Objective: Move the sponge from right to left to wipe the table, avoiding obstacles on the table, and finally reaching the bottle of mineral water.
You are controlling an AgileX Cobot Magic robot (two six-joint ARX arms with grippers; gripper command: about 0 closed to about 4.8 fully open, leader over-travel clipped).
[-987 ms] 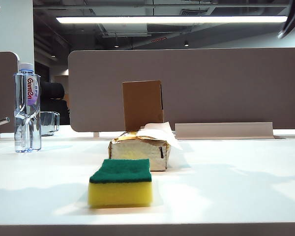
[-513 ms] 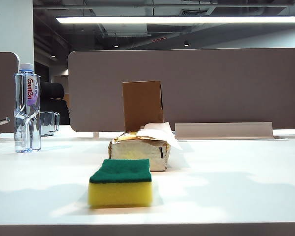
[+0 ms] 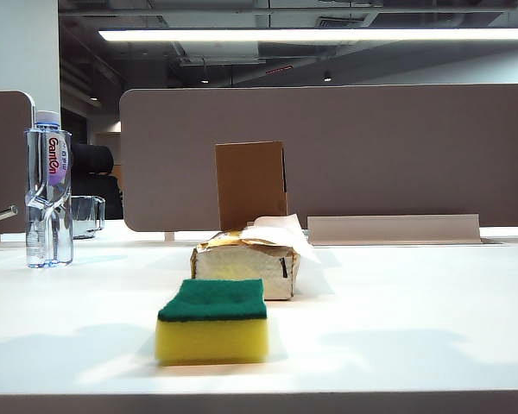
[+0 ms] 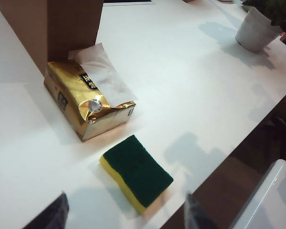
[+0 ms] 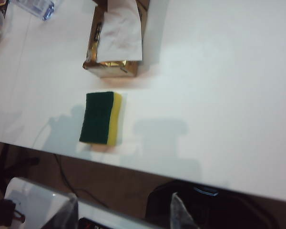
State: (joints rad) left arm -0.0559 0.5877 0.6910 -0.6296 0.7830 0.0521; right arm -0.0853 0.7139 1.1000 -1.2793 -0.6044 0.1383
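Both your left gripper [image 4: 126, 217] and right gripper [image 5: 124, 212] hover open and empty while the sponge [image 3: 212, 319] lies near the table's [image 3: 414, 319] front edge, seemingly just before the tissue pack [image 3: 246, 263], so a straight leftward push stays clear of it.

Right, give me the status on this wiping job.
Nothing looks done: the sponge sits untouched near the table's front edge, before the tissue pack and cardboard box. In hand: left gripper and right gripper hover above it, jaws open, empty. Left: grasp, wipe past the obstacles to the Ganten bottle.
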